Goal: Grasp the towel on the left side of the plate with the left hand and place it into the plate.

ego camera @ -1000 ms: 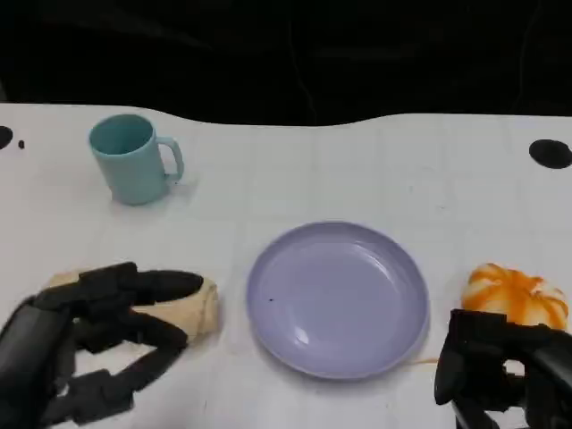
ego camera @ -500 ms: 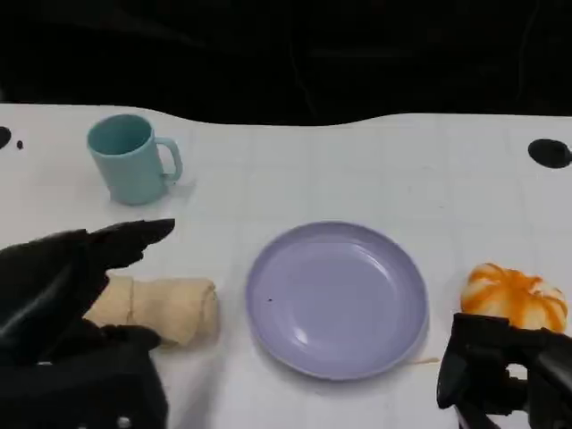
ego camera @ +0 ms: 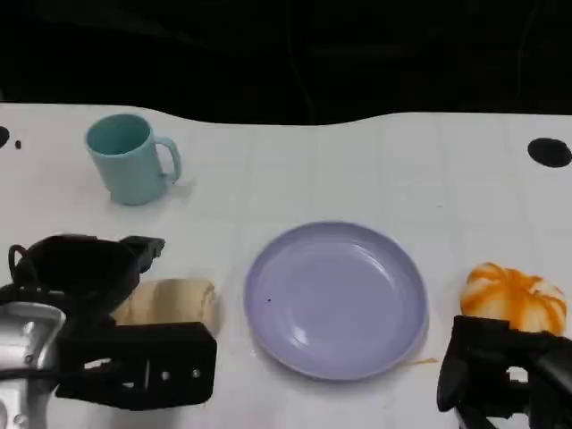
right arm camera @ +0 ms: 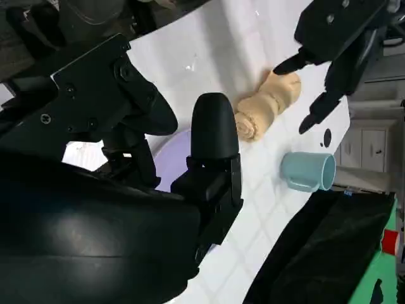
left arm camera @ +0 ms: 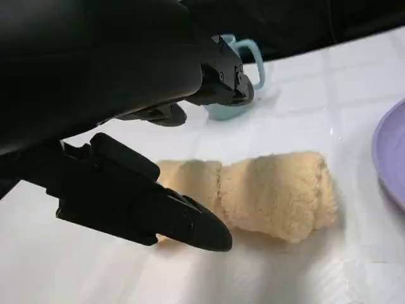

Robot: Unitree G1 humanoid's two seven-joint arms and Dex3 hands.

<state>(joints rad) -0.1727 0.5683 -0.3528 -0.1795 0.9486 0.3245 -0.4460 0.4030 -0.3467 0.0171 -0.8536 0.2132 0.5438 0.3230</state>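
A rolled beige towel (ego camera: 175, 302) lies on the white table, left of the empty lilac plate (ego camera: 335, 299). My left hand (ego camera: 80, 273) hovers over the towel's left end and covers that part. In the left wrist view the towel (left arm camera: 272, 193) lies below the spread fingers (left arm camera: 158, 212), and nothing is held. From the right wrist view I see the towel (right arm camera: 269, 101) under the left hand (right arm camera: 342, 38). My right hand (ego camera: 500, 375) rests at the table's near right edge, holding nothing.
A teal mug (ego camera: 130, 159) stands at the back left, behind the towel. An orange-and-white round object (ego camera: 514, 295) sits right of the plate, just beyond my right hand. A black disc (ego camera: 549, 152) marks the far right of the table.
My left hand has come down and turned at the wrist, so it now hangs above the towel's left end. The towel, plate, mug and right hand have stayed put.
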